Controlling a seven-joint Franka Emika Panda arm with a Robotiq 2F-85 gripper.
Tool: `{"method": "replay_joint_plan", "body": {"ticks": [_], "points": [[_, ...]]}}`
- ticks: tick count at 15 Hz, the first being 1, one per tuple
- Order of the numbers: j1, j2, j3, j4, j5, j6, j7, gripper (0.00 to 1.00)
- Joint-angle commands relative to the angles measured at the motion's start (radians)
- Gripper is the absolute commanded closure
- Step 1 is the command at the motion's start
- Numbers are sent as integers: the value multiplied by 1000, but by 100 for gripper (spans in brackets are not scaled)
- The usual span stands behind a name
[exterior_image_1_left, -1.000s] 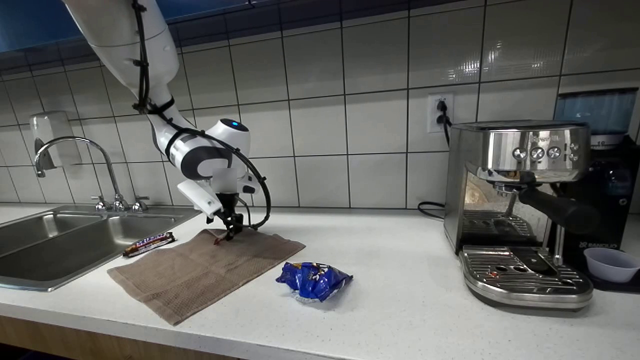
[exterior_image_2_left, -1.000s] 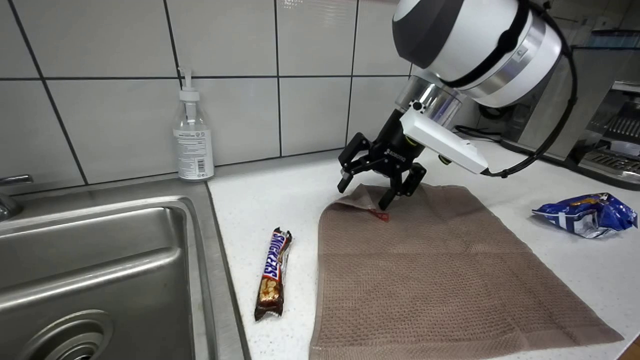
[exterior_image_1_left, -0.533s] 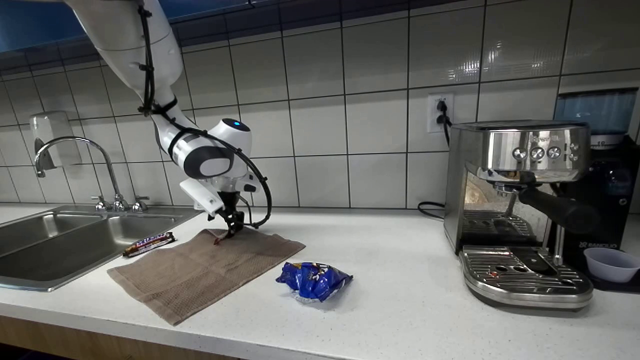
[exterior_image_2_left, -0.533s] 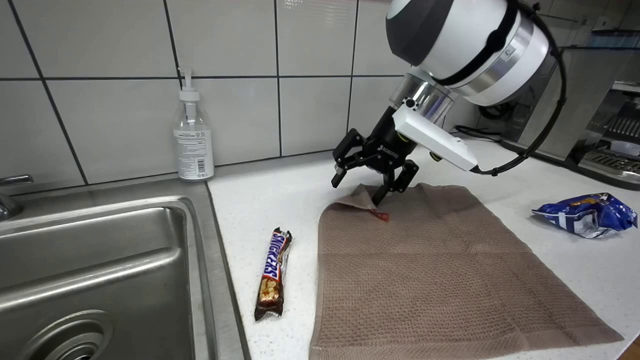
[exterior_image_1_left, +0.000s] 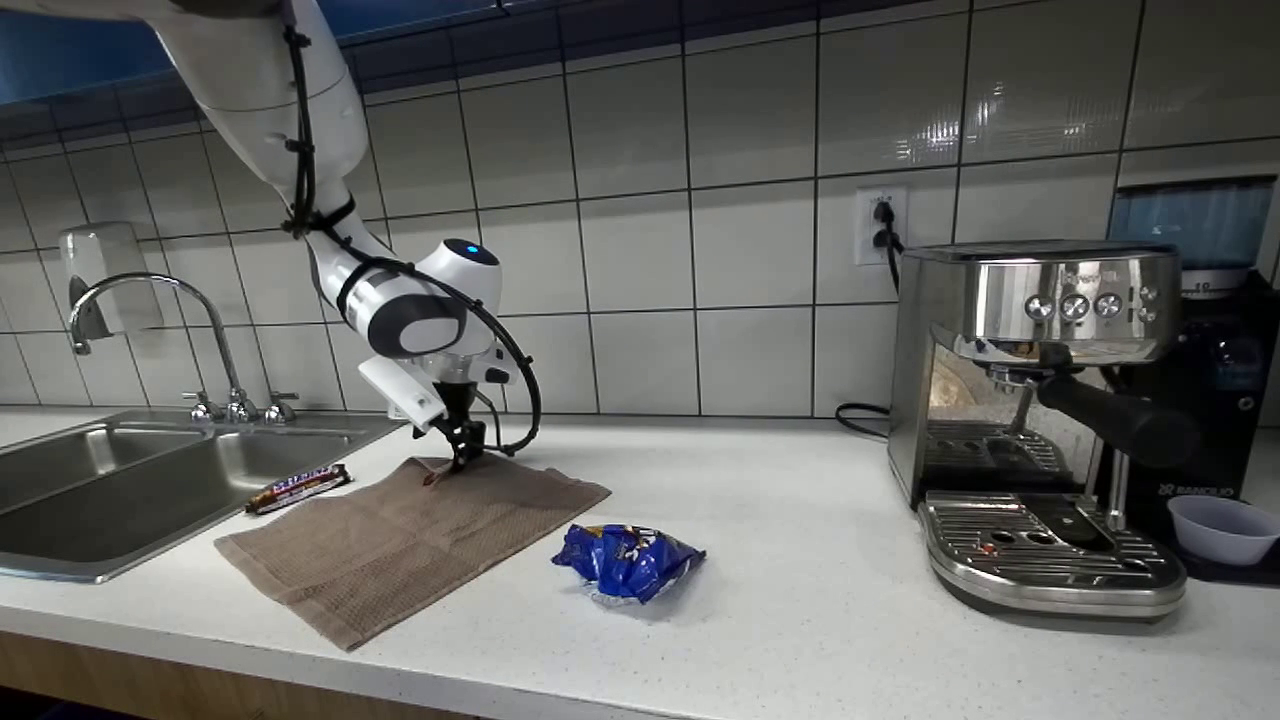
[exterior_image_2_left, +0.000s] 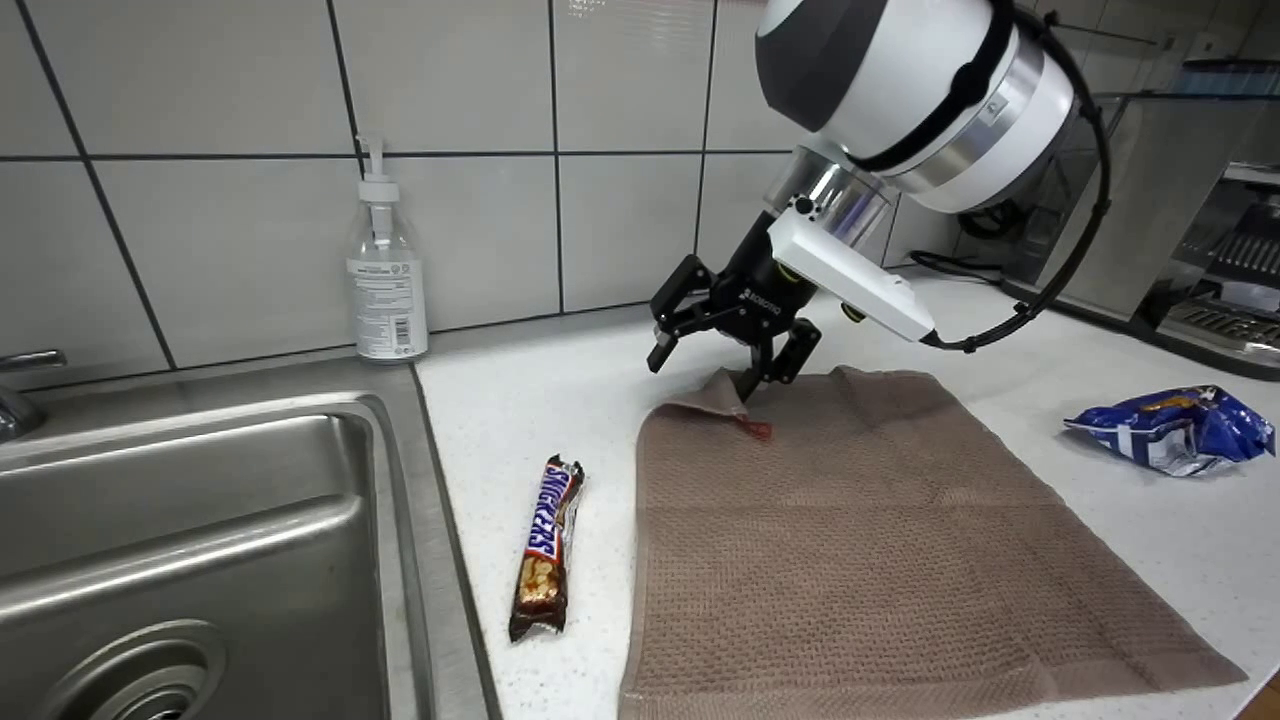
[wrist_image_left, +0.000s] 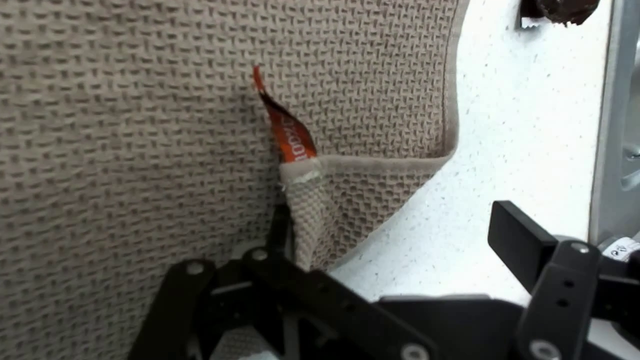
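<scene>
Hand neared wall; towel corner points inward.

Fingertip — partly behind towel, sink cropped; bottle label illegible

At the black pincer, a brown waffle-weave towel with red-orange tag; either side of the pincer, a dark-brown, blue-lettered Snickers bar and a blue-and-silver wrapper.

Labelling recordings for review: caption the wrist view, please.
Open gripper, one finger against the folded, orange-tagged corner of a brown towel, the other over the white counter.
</scene>
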Motion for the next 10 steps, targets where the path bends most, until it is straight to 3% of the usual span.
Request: {"method": "replay_joint_plan", "body": {"ticks": [1, 7, 8, 9, 10], "points": [[-30, 20, 33, 35, 18, -17, -25, 0], [-30, 24, 35, 42, 17, -17, -24, 0], [-29, 25, 35, 43, 16, -16, -23, 9], [-30, 25, 35, 43, 16, -16, -24, 26], [-30, 26, 35, 43, 15, -16, -26, 32]]}}
